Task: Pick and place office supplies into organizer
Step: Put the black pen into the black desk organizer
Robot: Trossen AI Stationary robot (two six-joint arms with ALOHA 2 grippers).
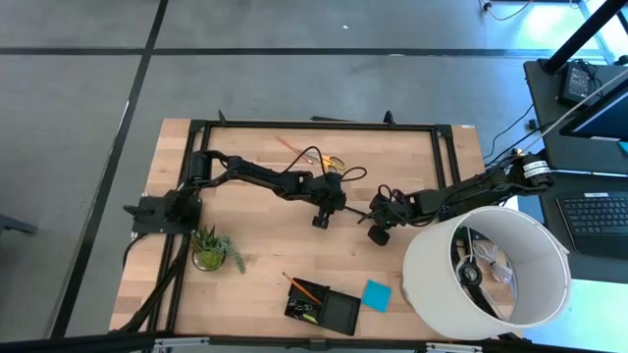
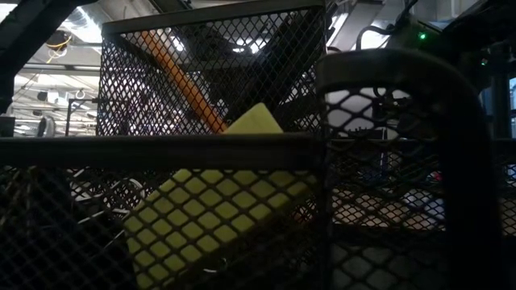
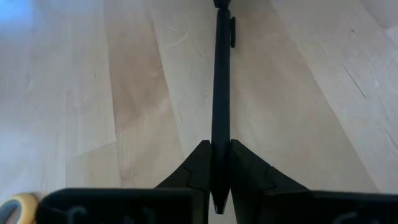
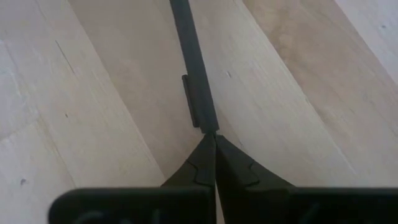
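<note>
High view: the left gripper [image 1: 321, 218] and right gripper [image 1: 379, 230] sit at frame centre, facing each other across a thin black pen [image 1: 349, 211] on the table [image 1: 255, 250]. In the left wrist view, the left gripper [image 3: 214, 169] is clamped on the pen [image 3: 221, 81]. In the right wrist view, the right gripper [image 4: 214, 163] is closed at the pen's [image 4: 194, 68] opposite tip, probably to steady it. The organizer [image 1: 324, 309] waits at lower centre, well apart.
</note>
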